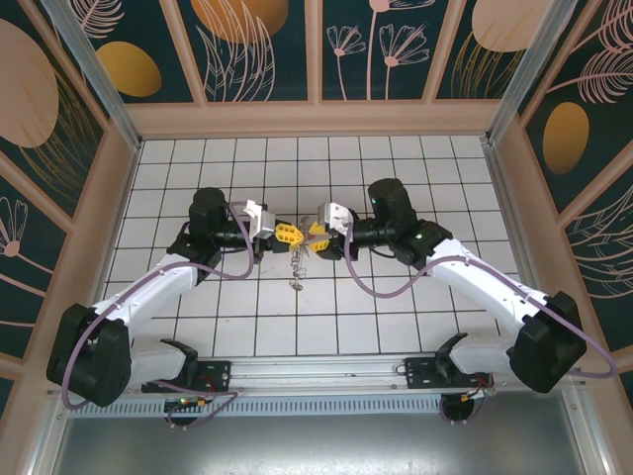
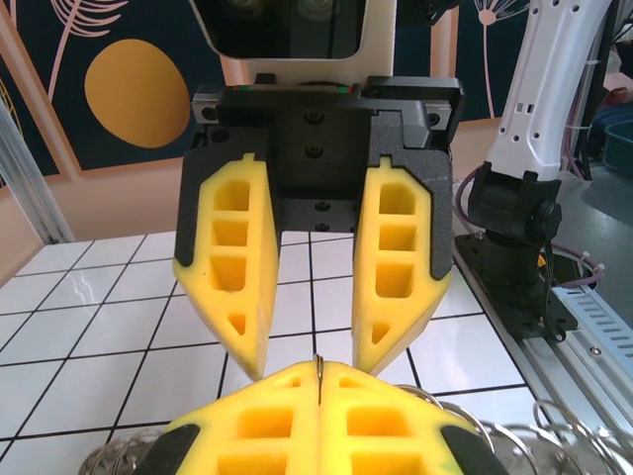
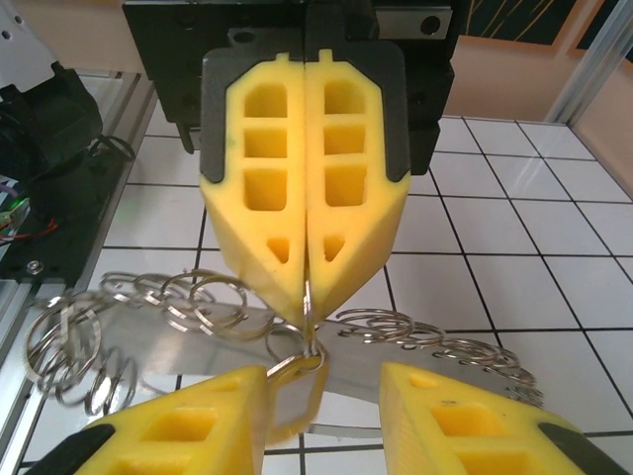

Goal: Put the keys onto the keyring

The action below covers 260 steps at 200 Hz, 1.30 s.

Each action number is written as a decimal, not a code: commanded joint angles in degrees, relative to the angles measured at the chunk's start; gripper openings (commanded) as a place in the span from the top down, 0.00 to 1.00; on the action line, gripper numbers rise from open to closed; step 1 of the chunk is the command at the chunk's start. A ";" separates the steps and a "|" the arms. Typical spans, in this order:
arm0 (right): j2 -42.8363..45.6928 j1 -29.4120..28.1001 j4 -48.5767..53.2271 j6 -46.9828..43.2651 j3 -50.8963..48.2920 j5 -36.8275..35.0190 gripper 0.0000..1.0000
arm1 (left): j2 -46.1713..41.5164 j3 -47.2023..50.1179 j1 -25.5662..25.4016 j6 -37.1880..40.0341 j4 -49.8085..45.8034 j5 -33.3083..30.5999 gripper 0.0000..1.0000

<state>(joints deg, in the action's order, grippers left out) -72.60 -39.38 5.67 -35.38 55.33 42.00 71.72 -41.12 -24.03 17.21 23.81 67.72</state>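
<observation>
While the left pincer (image 3: 308,309) clamps the keyring (image 3: 229,294), the right pincer (image 2: 315,361) stands partly open.

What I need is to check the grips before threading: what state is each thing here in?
Left gripper: shut, pinching the keyring's wire at its tips.
Right gripper: open, jaws apart, facing the left gripper's tips.
Keyring: held by its wire, the rest hanging loose below.
</observation>
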 commanded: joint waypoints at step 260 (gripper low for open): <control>-0.45 -1.32 11.06 -5.76 8.41 -6.49 1.00 | -1.32 -0.25 -0.31 14.48 -19.00 -18.53 1.00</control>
<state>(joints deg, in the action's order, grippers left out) -77.23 -41.25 18.50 -40.60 63.05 32.42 69.91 -42.65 -25.10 31.73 6.31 52.34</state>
